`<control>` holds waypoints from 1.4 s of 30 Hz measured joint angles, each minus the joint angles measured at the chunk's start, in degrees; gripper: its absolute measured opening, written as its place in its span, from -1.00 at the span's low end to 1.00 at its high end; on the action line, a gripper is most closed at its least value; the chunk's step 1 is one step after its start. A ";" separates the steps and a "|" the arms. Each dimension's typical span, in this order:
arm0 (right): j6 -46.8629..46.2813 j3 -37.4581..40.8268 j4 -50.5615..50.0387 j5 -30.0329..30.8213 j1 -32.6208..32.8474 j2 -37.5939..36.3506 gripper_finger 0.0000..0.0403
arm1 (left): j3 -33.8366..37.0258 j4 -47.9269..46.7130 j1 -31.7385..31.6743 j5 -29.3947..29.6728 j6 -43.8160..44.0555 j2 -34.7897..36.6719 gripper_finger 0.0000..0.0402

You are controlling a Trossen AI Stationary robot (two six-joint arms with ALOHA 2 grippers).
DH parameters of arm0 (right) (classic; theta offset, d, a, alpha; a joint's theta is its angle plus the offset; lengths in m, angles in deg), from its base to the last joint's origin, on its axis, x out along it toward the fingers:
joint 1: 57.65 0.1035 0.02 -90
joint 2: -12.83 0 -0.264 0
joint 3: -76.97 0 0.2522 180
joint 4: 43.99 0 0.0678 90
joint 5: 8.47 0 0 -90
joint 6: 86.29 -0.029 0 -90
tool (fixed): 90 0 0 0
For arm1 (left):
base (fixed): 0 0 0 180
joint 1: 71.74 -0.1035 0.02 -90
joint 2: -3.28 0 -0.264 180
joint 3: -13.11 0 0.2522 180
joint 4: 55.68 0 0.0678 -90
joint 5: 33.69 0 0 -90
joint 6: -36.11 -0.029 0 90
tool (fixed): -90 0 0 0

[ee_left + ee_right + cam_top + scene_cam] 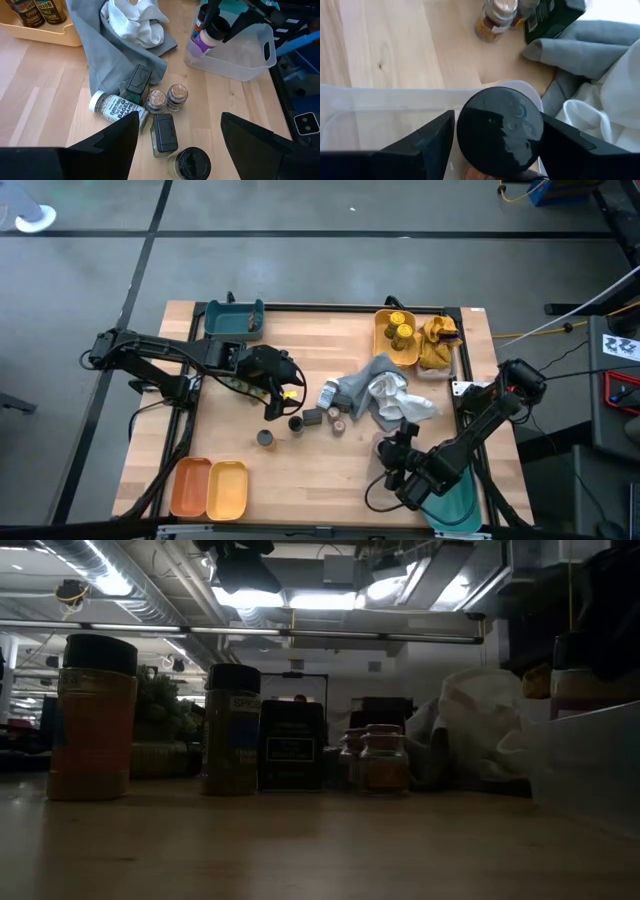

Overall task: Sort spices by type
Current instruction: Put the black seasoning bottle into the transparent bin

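Spices: one black-lidded jar (500, 131) between the right gripper (497, 145) fingers over the clear bin (235, 60) at the table's right front, fingers spread either side of the lid with slim gaps showing, so looks like release into the bin, contact hard to confirm; rest clustered mid-table beside the grey cloth (365, 380), some already in the yellow tray (385, 345) at the back. Next move likely: lift right arm clear of the bin, go for another jar of same type. Left gripper (177, 142) hovering over the cluster (155, 105), pointing down, fingers wide, holding nothing.
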 joint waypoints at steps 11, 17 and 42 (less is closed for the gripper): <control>1.17 0.00 -0.09 -6.13 -3.96 0.01 0.28 | 0.00 0.00 0.02 0.00 0.00 0.00 0.32; 3.85 -0.04 -0.08 -7.71 -5.47 0.03 0.28 | 0.00 0.00 0.01 0.00 -0.01 0.00 0.32; 6.18 -0.09 -0.46 -15.19 -8.50 0.06 0.28 | 0.00 -0.02 0.02 -0.02 -1.65 0.00 0.32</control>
